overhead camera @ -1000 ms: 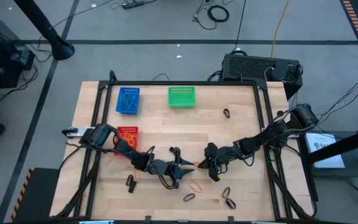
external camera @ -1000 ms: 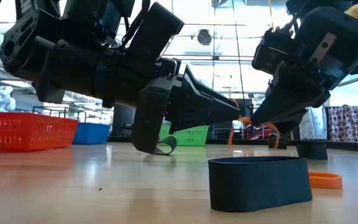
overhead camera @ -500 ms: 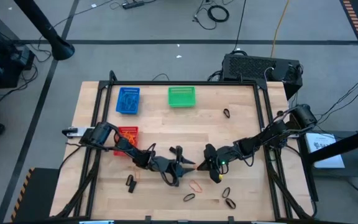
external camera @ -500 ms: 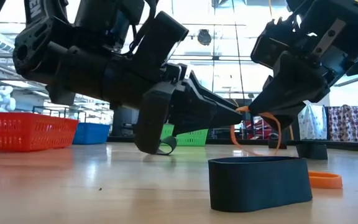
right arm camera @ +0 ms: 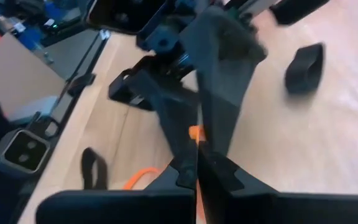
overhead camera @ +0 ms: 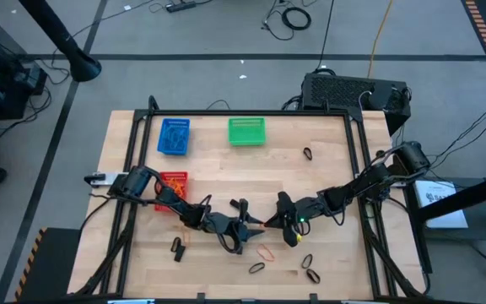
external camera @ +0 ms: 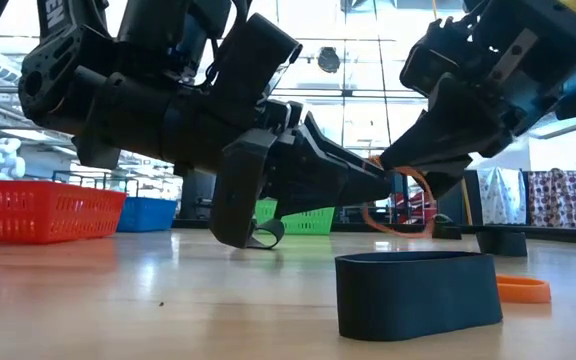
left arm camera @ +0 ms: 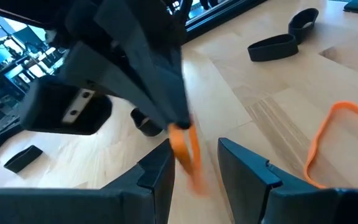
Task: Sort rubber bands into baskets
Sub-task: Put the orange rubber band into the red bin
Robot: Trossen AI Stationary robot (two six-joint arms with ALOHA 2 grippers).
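We see the right gripper (external camera: 393, 172) pinching an orange band (external camera: 400, 205), left gripper (left arm camera: 194, 163) fingers apart around it, black band (external camera: 416, 294) in front, red basket (overhead camera: 174, 181) partly hidden by left arm

Both grippers nose to nose mid-table, left gripper (overhead camera: 250, 225) and right gripper (overhead camera: 273, 222) crowding that spot, an orange band (external camera: 396, 204) hanging between. Loose bands (overhead camera: 267, 252) scattered just in front. Wide bare wood (overhead camera: 226, 173) behind, running to the green basket (overhead camera: 246, 131) and blue basket (overhead camera: 174, 136). Red basket (overhead camera: 174, 181) tucked under the left arm.
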